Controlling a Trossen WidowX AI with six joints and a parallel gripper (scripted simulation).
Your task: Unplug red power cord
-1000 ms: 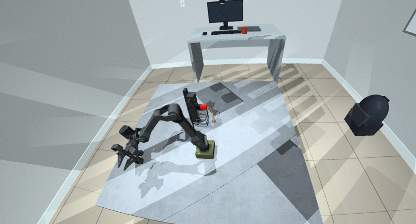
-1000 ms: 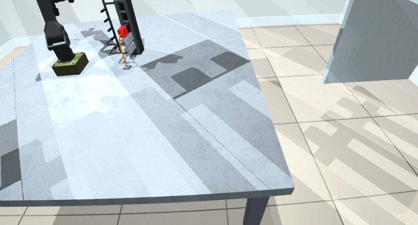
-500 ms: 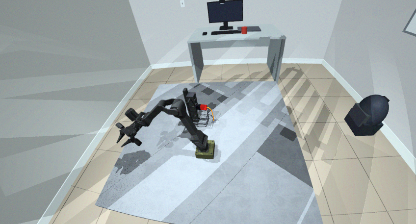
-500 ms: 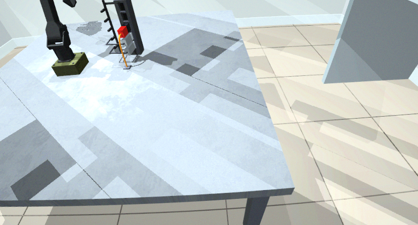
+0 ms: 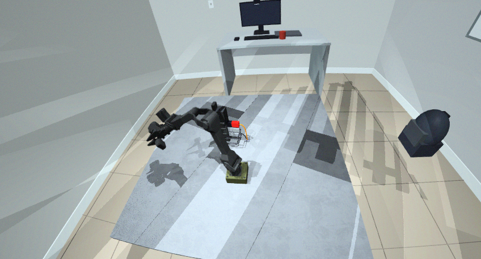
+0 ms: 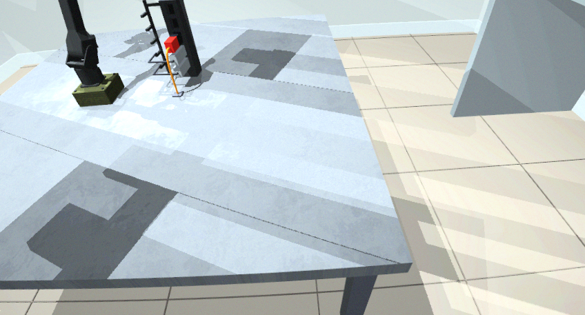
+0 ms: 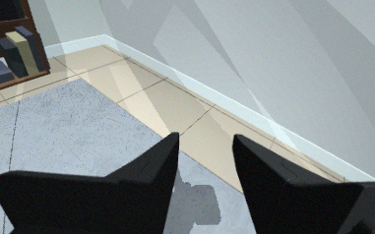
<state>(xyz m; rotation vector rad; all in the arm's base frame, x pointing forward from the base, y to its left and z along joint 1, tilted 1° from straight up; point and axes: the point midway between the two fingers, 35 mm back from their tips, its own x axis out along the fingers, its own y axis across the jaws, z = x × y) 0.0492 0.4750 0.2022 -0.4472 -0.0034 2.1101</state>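
The power strip [image 5: 223,115] [image 6: 189,41] stands upright on the table, partly behind the arm in the top view. The red plug [image 5: 235,123] [image 6: 171,44] sits at the strip's socket face, about halfway up. Its orange cord [image 5: 246,131] [image 6: 170,72] curves down to a small clip at the table top. My gripper [image 5: 148,141] [image 7: 206,140] is partly open with nothing between its fingers. It hangs in the air over the table's left side in the top view, well away from plug, cord and strip. It points away from them, and none of them shows in the wrist view.
Grey plugs [image 6: 179,61] sit just below the red one. A thin black rack [image 6: 152,22] with pegs stands in front of the strip. The arm's green base block [image 5: 237,177] [image 6: 97,92] is on the table [image 5: 303,203] [image 6: 265,149]. A desk [image 5: 273,42] stands behind.
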